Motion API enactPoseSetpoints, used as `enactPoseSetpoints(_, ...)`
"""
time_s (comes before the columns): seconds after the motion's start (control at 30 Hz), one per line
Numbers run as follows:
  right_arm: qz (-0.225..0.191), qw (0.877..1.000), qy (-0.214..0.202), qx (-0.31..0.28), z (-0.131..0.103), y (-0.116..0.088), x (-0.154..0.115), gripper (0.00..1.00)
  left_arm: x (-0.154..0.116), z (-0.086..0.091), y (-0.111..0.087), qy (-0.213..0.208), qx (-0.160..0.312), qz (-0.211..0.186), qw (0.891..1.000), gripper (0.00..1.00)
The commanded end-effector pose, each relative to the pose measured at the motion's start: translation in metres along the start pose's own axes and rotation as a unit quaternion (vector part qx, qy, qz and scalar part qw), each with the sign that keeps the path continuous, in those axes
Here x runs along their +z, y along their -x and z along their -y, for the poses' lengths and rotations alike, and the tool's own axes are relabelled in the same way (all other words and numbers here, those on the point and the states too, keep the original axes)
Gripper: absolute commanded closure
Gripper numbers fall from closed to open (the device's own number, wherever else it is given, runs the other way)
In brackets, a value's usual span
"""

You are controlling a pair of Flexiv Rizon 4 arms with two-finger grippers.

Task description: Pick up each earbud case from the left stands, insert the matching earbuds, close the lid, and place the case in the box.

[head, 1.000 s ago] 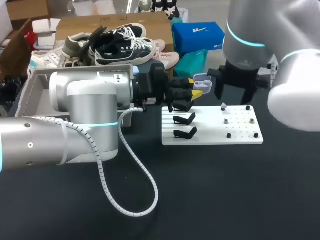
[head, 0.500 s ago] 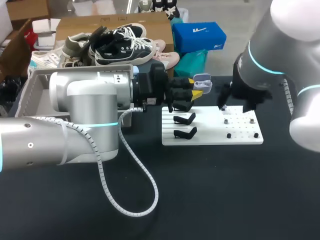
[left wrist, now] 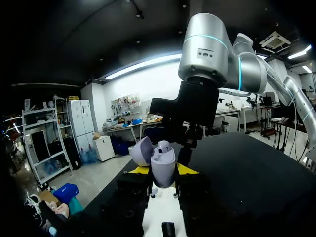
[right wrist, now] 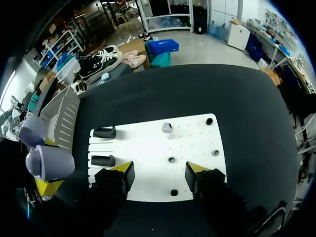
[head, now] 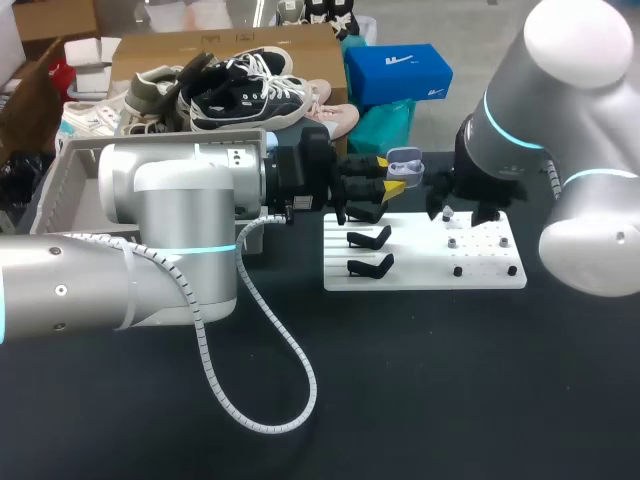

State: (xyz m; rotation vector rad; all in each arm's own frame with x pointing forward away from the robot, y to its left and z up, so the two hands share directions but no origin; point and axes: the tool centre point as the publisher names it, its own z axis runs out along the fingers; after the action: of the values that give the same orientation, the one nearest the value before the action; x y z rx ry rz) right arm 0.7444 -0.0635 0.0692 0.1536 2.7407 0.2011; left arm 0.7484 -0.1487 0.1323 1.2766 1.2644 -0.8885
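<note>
My left gripper [head: 390, 175] is shut on a lavender earbud case [head: 403, 160], held above the far left corner of the white board [head: 425, 278]. The case [left wrist: 162, 165] sits between the yellow tips with its lid [left wrist: 141, 150] swung open. My right gripper [right wrist: 159, 173] is open and empty, hovering over the board's peg side [right wrist: 148, 153]. A lavender earbud [right wrist: 167, 128] lies ahead of its fingers, seen in the head view as the earbud [head: 447, 213]. Three bare black stands [head: 368, 238] occupy the board's left half. The right gripper [head: 462, 212] hangs just right of the held case.
The grey box [head: 70, 165] stands at the far left behind my left arm. Several small dark pegs [head: 457, 270] dot the board's right half. A white cable loop [head: 270, 400] from the left arm lies on the black table in front.
The right arm has come down and slightly left, bringing its gripper close over the board's earbud side. The left arm and case have stayed still.
</note>
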Motion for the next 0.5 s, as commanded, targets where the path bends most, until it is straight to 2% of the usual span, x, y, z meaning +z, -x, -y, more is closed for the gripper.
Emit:
enactPoseSetpoints(0.03,-0.005,1.0,0.001,0.004,-0.0026,0.0067,0.0115,0.35,-0.0001,0.0016,-0.0003,0.004,0.001,0.001,1.0,1.0)
enactPoseSetpoints(0.1,-0.005,1.0,0.002,0.005,-0.0028,0.0071,0.0119,0.31,-0.0001,0.0016,-0.0003,0.004,0.001,0.001,1.0,1.0)
enactPoseSetpoints(0.13,-0.005,1.0,0.003,0.005,-0.0031,0.0079,0.0112,0.24,-0.0001,0.0016,-0.0003,0.004,0.001,0.001,1.0,1.0)
enactPoseSetpoints(0.17,-0.004,1.0,0.003,0.005,-0.0031,0.0083,0.0101,0.09,-0.0001,0.0016,-0.0003,0.004,0.001,0.001,1.0,1.0)
enactPoseSetpoints(0.2,-0.003,1.0,0.003,0.005,-0.0028,0.0081,0.0089,0.0,-0.0001,0.0016,-0.0003,0.004,0.001,0.001,1.0,1.0)
enactPoseSetpoints(0.5,-0.004,1.0,0.011,0.004,-0.0018,0.0071,0.0063,0.0,-0.0001,0.0016,-0.0003,0.004,0.001,0.001,1.0,1.0)
